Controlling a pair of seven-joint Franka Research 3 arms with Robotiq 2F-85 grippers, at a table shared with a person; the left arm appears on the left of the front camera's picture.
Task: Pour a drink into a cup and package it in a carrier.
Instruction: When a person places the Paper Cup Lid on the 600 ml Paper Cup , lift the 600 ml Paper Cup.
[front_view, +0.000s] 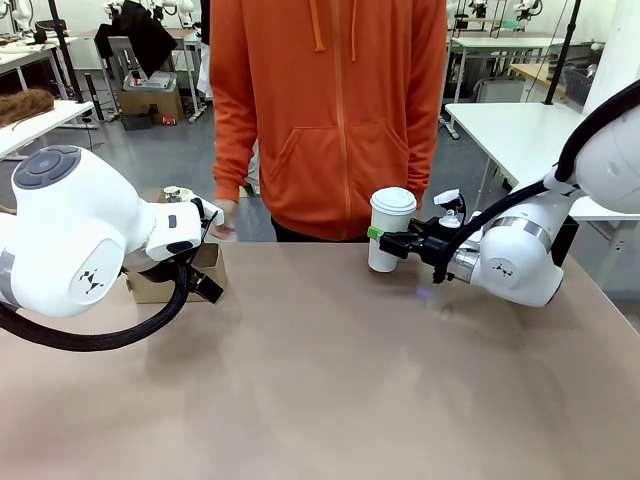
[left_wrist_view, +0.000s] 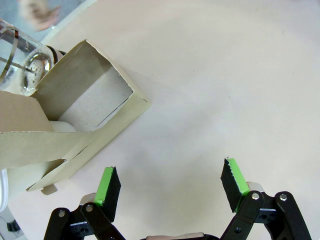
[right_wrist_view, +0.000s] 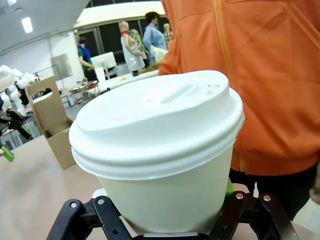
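— The arms?
— Left arm (front_view: 80, 230) and right arm (front_view: 520, 260): glossy white rounded shells, each with a small black logo (front_view: 90, 283). A grey cap (front_view: 47, 165) sits at eleven o'clock on the left one; a thick black cable (front_view: 100, 343) runs beneath.
— Up close?
— Left claw (left_wrist_view: 170, 167): black links, silver screws, green pads (left_wrist_view: 104, 185).
— The person?
— Orange zip hoodie (front_view: 330, 110), drawstrings (front_view: 318, 25), front pocket.

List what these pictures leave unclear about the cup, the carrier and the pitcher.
1. Front and right wrist views: the lid covers the cup, hiding its contents.
2. Right wrist view: the right tool hides the cup's base.
3. Front view: the left arm hides most of the carrier.
4. Left wrist view: the picture's edge cuts off the pitcher, so its drink level is unreadable.
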